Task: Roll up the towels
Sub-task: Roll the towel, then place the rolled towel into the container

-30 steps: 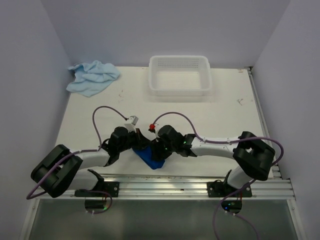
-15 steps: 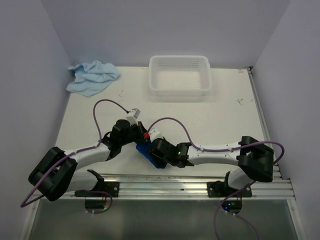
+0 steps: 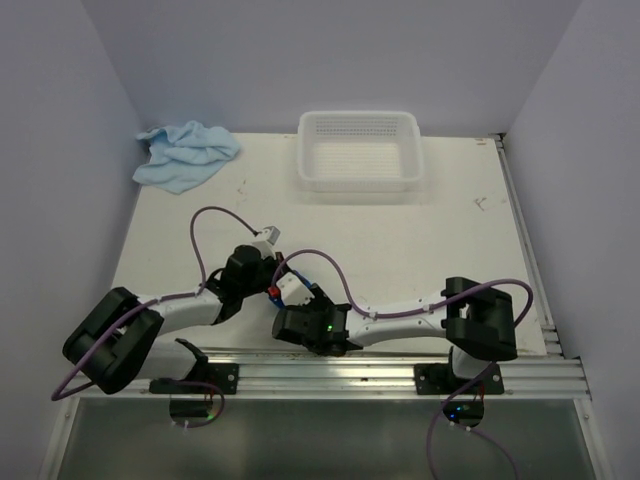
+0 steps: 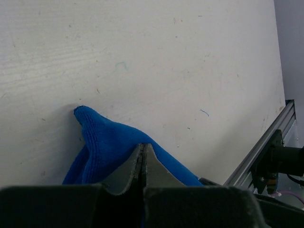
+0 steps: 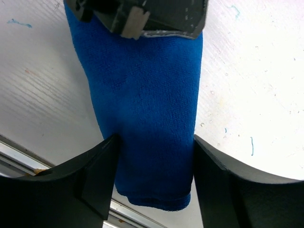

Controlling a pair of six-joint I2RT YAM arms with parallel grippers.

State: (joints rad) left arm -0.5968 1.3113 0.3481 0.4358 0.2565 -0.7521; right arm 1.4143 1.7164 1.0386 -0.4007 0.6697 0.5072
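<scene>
Towels counted: two. The dark blue towel is laid as a narrow folded strip on the white table, close to the near edge and just beside the metal rail. It is almost wholly hidden in the top view. The pale blue towel is seen crumpled at the far left corner, well apart from both grippers. One white perforated basket is noted at the middle of the far edge. Two grippers are counted, both at the dark strip. The left gripper is seen with its jaws pressed together, no gap between them, closed on the end of the strip away from the right gripper. Cloth is spread to either side of its tips in the left wrist view. The right gripper is held wide apart astride the other part of the strip. The gap is filled by the cloth, and both long edges are touched by the inner faces of the fingers. A few small blue pen marks are recorded on the table top; nothing can be read from them.
</scene>
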